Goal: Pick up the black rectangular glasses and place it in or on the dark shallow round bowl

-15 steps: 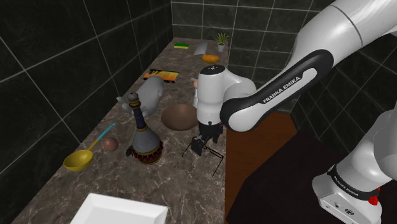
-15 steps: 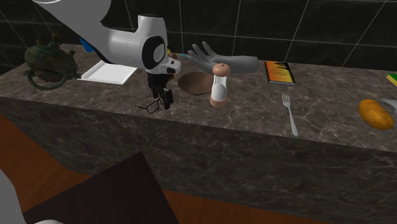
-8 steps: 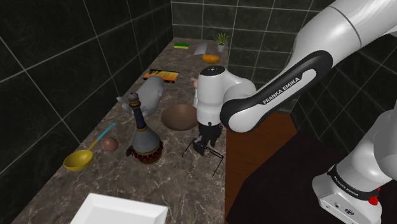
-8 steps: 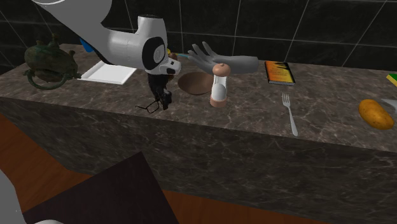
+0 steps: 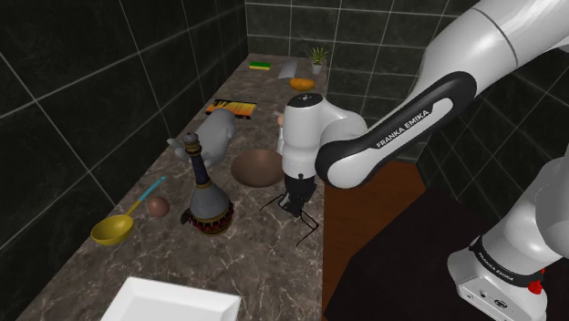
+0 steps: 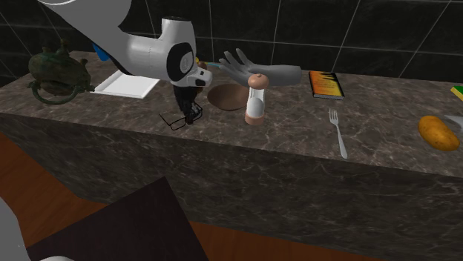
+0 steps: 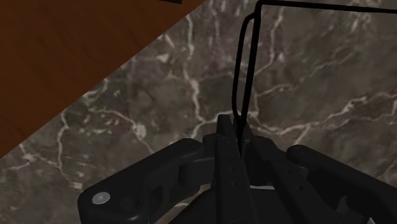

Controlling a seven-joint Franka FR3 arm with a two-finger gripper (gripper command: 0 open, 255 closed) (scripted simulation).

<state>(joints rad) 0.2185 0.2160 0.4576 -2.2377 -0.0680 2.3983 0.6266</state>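
The black thin-framed glasses (image 5: 306, 224) rest near the marble counter's front edge and appear again in the second exterior view (image 6: 176, 121). My black gripper (image 5: 294, 200) points down over them and is shut on the frame. In the wrist view the fingers (image 7: 238, 137) meet around the thin black rim (image 7: 243, 63), which rises away from the fingertips. The dark brown shallow round bowl (image 5: 257, 168) sits just behind the gripper, toward the wall, and is also in the second exterior view (image 6: 225, 96).
An ornate dark bottle (image 5: 206, 196), a grey hand sculpture (image 5: 215, 137) and a grinder (image 6: 255, 99) crowd the bowl. A yellow ladle (image 5: 113, 229), white tray (image 5: 173, 301), book (image 6: 326, 83), fork (image 6: 337, 131) and teapot (image 6: 55, 73) lie farther off. The wooden floor (image 7: 57, 70) lies past the edge.
The fingers have gone from wide apart to shut on the glasses' frame. The glasses have shifted and tilted slightly in the grip. The arm has barely moved.
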